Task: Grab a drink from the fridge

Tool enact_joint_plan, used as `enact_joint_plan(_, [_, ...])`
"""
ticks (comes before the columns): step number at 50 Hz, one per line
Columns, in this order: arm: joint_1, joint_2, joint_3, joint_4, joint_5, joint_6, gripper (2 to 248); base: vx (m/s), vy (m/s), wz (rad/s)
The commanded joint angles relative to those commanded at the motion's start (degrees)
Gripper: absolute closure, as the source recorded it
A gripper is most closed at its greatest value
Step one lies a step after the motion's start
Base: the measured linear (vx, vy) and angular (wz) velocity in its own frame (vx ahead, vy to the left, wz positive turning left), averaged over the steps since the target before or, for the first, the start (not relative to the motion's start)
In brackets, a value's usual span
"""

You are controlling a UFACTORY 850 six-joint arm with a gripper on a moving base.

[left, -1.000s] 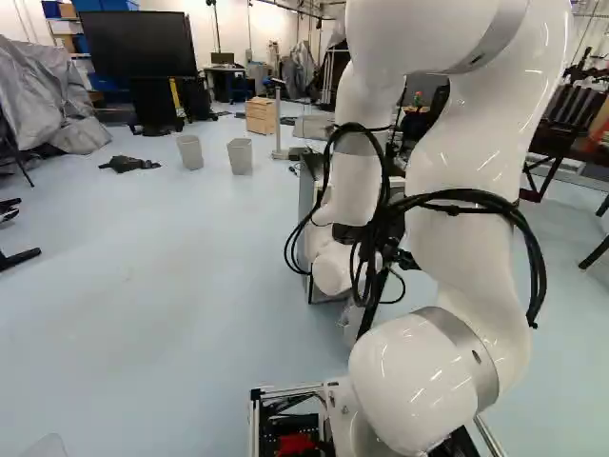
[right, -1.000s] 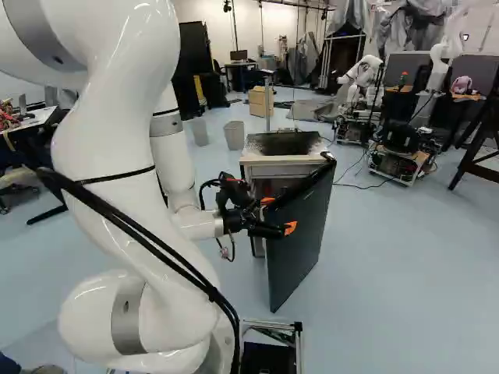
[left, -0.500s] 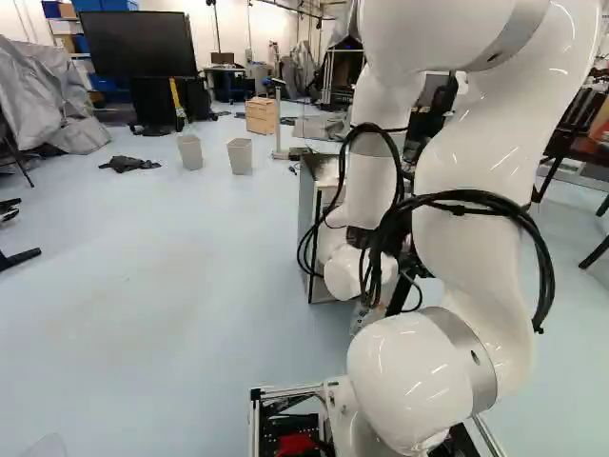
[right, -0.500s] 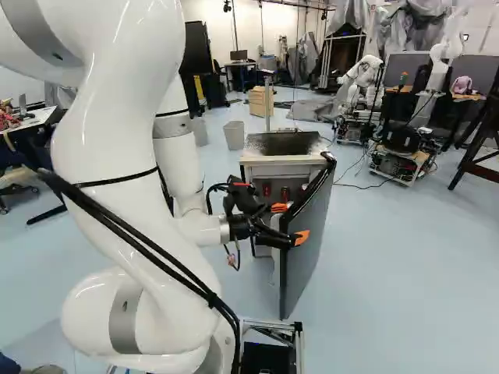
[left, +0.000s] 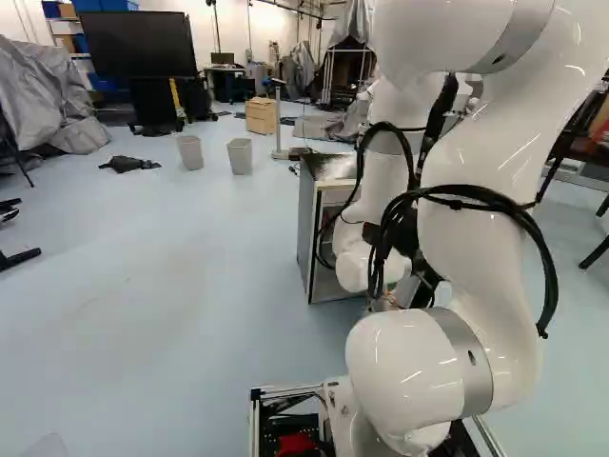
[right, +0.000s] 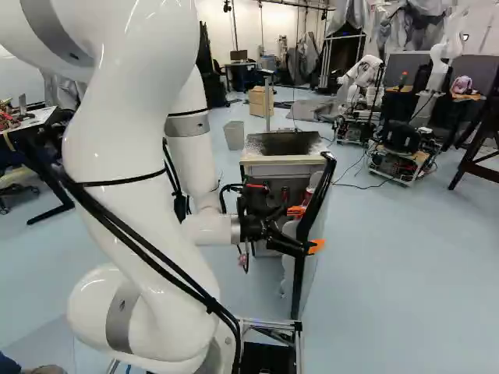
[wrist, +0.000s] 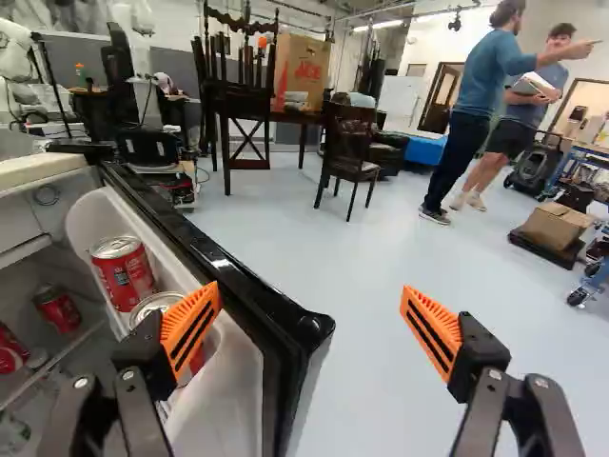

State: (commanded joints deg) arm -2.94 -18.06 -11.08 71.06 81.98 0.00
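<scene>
In the right base view my gripper [right: 306, 227] stands at the free edge of the fridge door [right: 301, 265], one finger on either side. The fridge [right: 284, 161] is open. In the wrist view the gripper [wrist: 311, 326] is open wide: the door [wrist: 257, 328] runs between its fingers, closer to the finger on the inner side, which overlaps the white door shelf [wrist: 233, 400]. A red can [wrist: 124, 276] and a second can [wrist: 158, 303], partly hidden by that finger, stand in the shelf. More red cans [wrist: 59, 310] lie deeper in the fridge. No can is gripped.
Another robot [right: 405, 144] stands beyond the fridge to the right. Two bins [left: 240, 157] and a wooden cabinet [left: 260, 115] are farther back. Past the door, the wrist view shows a chair [wrist: 350, 152] and a table [wrist: 295, 118].
The fridge door has swung farther open, showing its inner shelf and a can. My arm and open gripper have moved rightward with it in the right base view. The base has not moved.
</scene>
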Motion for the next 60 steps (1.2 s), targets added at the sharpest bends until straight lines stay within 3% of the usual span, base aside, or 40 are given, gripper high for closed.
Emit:
enact_joint_plan(40, [-14.7, -4.4, -7.7, 0.0, 0.0, 0.0, 3, 0.000, 0.000, 0.000])
enact_joint_plan(60, [-20.9, -7.5, -13.1, 0.0, 0.0, 0.0, 3, 0.000, 0.000, 0.000])
